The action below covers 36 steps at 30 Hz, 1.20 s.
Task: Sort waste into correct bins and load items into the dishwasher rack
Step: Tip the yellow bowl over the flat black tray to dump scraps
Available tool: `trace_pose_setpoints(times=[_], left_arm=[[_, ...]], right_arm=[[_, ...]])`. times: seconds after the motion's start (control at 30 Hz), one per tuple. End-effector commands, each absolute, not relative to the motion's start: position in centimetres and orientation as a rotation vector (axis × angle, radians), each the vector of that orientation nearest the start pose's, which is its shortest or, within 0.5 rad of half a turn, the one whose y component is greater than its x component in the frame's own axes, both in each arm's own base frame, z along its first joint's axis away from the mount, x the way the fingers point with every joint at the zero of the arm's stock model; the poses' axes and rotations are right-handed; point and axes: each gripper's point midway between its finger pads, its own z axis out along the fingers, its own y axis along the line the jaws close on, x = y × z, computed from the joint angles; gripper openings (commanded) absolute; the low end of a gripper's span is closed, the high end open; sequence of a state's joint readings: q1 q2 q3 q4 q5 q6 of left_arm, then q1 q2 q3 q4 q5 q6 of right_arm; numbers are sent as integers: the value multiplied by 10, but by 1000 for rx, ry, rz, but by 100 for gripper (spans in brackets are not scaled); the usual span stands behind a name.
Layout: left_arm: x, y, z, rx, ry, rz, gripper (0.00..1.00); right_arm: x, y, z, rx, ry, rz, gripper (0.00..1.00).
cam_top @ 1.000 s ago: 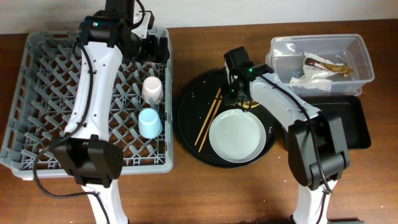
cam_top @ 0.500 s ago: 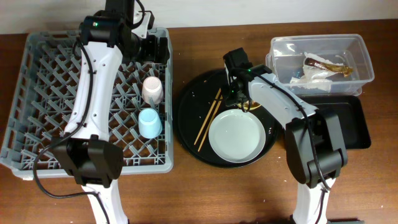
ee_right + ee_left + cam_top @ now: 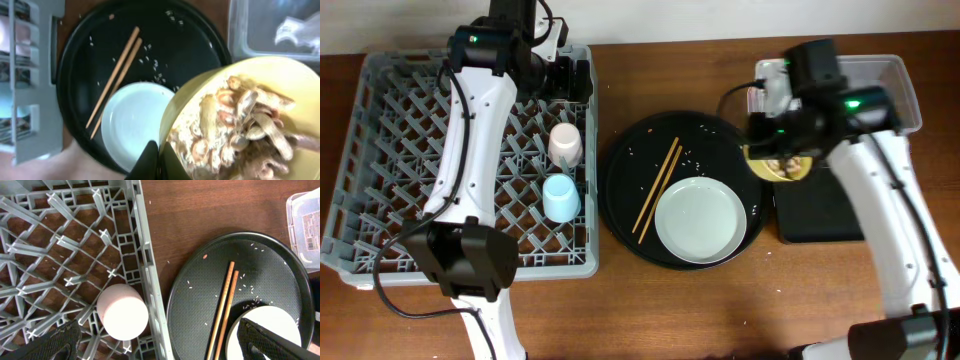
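My right gripper (image 3: 159,161) is shut on the rim of the yellow bowl (image 3: 245,125), which holds beige-brown food scraps (image 3: 250,135). In the overhead view the bowl (image 3: 782,166) hangs between the round tray and the shallow black tray (image 3: 825,212). The clear tub (image 3: 895,95) with napkins (image 3: 295,30) lies behind it. The grey-white plate (image 3: 700,218) and the chopsticks (image 3: 658,185) lie on the round black tray (image 3: 630,150). The pink cup (image 3: 565,143) and the blue cup (image 3: 561,196) stand upside down in the grey rack (image 3: 410,160). My left gripper (image 3: 160,350) is open above the rack's right edge, near the pink cup (image 3: 122,311).
Rice grains are scattered on the round tray (image 3: 200,295). The rack's right wall (image 3: 150,265) runs close beside the round tray. Bare brown table (image 3: 620,320) lies in front of the rack and trays.
My right arm has swung right with the yellow bowl, from the round tray's middle to its right edge by the black tray. The left arm has not moved.
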<state>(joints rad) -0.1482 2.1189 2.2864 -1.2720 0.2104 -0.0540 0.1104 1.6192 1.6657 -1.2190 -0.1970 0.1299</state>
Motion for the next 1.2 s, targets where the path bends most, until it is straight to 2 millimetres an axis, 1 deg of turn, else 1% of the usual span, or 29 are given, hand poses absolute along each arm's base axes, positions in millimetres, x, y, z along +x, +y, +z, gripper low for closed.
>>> trace_pose_setpoints(times=[0.0, 0.03, 0.1, 0.17, 0.23, 0.3, 0.33, 0.43, 0.47, 0.5, 0.6, 0.67, 0.83, 1.0, 1.17], left_arm=[[489, -108, 232, 182, 2646, -359, 99], [489, -108, 232, 182, 2645, -360, 99], [489, -108, 232, 182, 2646, -359, 99], [489, -108, 232, 182, 2646, -359, 99], [489, -108, 232, 182, 2645, -360, 99], [489, -108, 232, 182, 2646, -359, 99], [489, -108, 232, 182, 2646, -359, 99], [489, -108, 232, 182, 2646, -359, 99], [489, -108, 232, 182, 2645, -360, 99], [489, -108, 232, 182, 2646, -359, 99], [489, -108, 232, 182, 2645, -360, 99], [489, -108, 232, 182, 2646, -359, 99], [489, -108, 232, 182, 2645, -360, 99], [489, -108, 232, 182, 2645, -360, 99], [489, -108, 232, 182, 2646, -359, 99]], right_arm=[[355, 56, 228, -47, 2716, 563, 4], [353, 50, 224, -47, 2703, 649, 4], [345, 31, 203, 10, 2677, 813, 4], [339, 20, 189, 47, 2632, 925, 4], [336, 7, 177, 112, 2535, 1056, 4], [334, -7, 172, 199, 2431, 1153, 4], [333, -17, 174, 236, 2344, 1216, 4], [332, -36, 187, 311, 2173, 1329, 4], [331, -44, 194, 340, 2105, 1369, 4], [330, -53, 208, 359, 2008, 1424, 4], [327, -65, 231, 363, 1852, 1504, 4], [326, -66, 240, 359, 1801, 1536, 4], [331, -70, 239, 306, 1795, 1497, 4], [338, -77, 219, 354, 1800, 1535, 4], [339, -78, 219, 402, 1803, 1568, 4]])
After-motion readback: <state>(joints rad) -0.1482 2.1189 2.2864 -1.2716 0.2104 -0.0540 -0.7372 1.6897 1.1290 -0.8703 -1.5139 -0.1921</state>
